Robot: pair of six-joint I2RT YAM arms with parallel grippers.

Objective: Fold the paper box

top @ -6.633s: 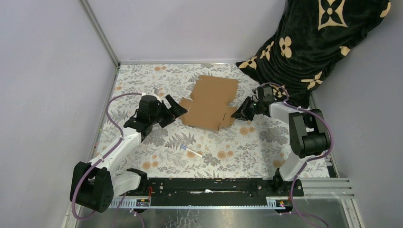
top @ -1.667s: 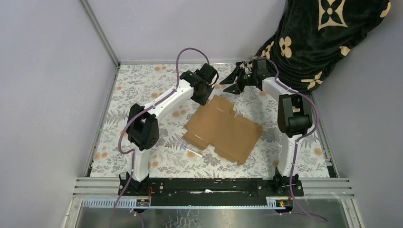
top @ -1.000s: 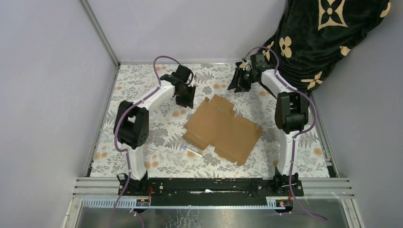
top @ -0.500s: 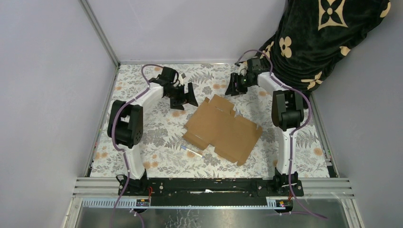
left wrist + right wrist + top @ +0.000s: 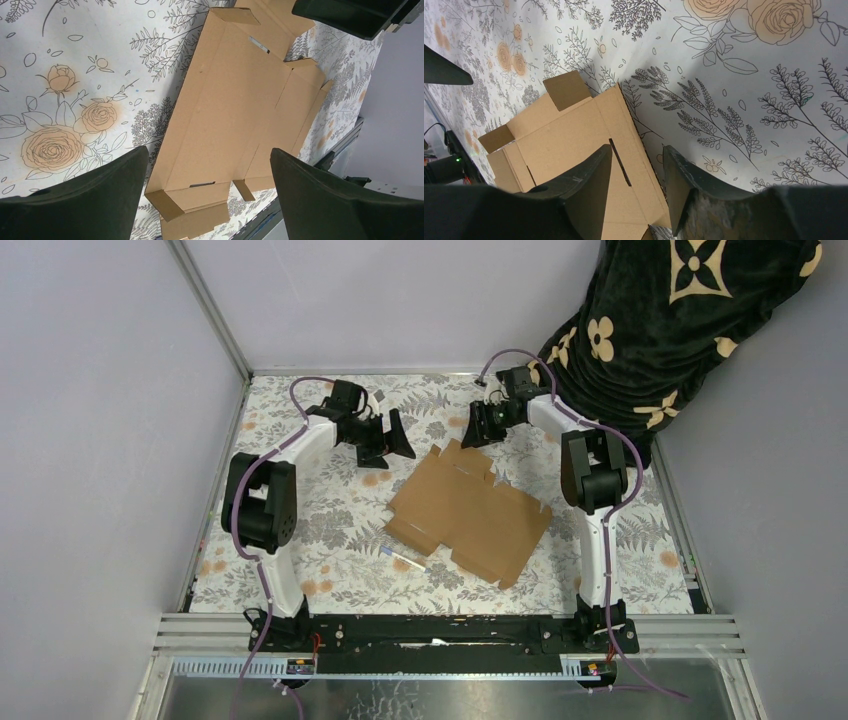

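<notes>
The paper box [image 5: 470, 512] is a flat brown die-cut sheet with flaps and slits, lying unfolded on the flowered mat in mid-table. My left gripper [image 5: 397, 442] hovers just left of the sheet's far corner, jaws wide open and empty. In the left wrist view, the sheet [image 5: 235, 110] stretches away beyond that gripper [image 5: 209, 151]. My right gripper [image 5: 478, 430] hangs over the sheet's far edge. In the right wrist view, its jaws [image 5: 638, 150] stand partly open above a slit in the cardboard [image 5: 569, 135], gripping nothing.
A small white pen-like stick [image 5: 403, 559] lies on the mat by the sheet's near left corner. A black cloth with tan flowers [image 5: 660, 330] hangs at the back right. Grey walls enclose the mat at the left, back and right.
The left gripper has opened wide and drawn back to the left, off the sheet's far corner. The right gripper has come left and down toward the sheet's far edge. The sheet has not moved.
</notes>
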